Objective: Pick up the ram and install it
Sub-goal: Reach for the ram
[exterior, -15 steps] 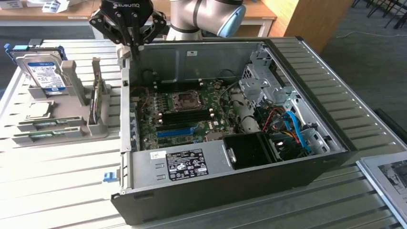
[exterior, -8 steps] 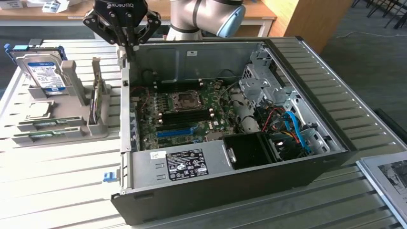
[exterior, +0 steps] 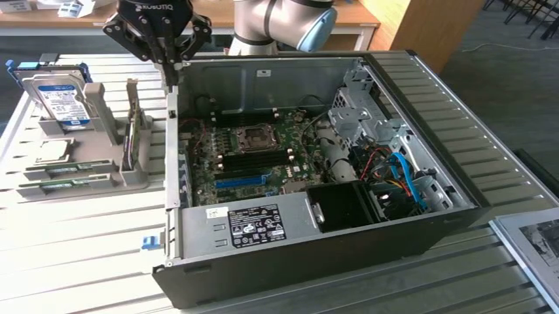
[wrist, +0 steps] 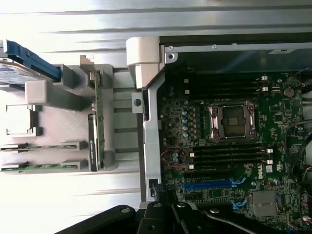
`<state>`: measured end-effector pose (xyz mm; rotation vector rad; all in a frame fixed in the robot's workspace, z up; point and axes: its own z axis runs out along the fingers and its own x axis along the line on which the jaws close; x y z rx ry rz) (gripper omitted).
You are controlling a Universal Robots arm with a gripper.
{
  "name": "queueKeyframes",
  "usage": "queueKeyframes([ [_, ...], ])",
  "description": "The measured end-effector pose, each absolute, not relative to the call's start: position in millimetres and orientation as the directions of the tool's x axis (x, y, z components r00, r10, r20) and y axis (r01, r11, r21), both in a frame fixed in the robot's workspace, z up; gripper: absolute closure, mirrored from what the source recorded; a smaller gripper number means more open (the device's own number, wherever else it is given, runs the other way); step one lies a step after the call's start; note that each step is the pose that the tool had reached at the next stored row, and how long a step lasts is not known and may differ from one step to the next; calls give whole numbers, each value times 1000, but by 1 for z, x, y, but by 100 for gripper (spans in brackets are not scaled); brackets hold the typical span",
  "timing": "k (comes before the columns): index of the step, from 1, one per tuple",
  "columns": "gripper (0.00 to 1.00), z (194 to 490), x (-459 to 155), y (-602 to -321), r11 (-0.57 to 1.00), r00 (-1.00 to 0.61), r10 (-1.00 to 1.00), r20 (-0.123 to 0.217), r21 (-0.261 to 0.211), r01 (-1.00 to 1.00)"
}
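A big computer case [exterior: 349,261] lies open on the slatted worktop [exterior: 78,255]. Inside it is a green board [exterior: 262,140] with a blue slot [exterior: 240,181]. At the near end sits a grey box [exterior: 249,226] with a label.

Just beside the case, on the exterior view's left, stands a grey holder [exterior: 109,173]. It carries a drive [exterior: 57,98] at its far end and a square chip [exterior: 54,150] in the middle.

The ram [exterior: 63,171] is a thin green stick lying flat at the holder's near end. One more stick like it lies just beside it.

The tool [exterior: 173,64] hangs over the far left corner of the case, right above the wall. It is clenched, with nothing in it. The ram is well apart from the tool, nearer and more to the left. An upright card and the holder's tall posts [exterior: 96,104] stand between them.
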<state>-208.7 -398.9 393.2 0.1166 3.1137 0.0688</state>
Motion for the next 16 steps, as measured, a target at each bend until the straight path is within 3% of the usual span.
queueKeyframes([
  [16, 90, 393, -243, -399, 996, -997, 75, -22, 45, 74],
])
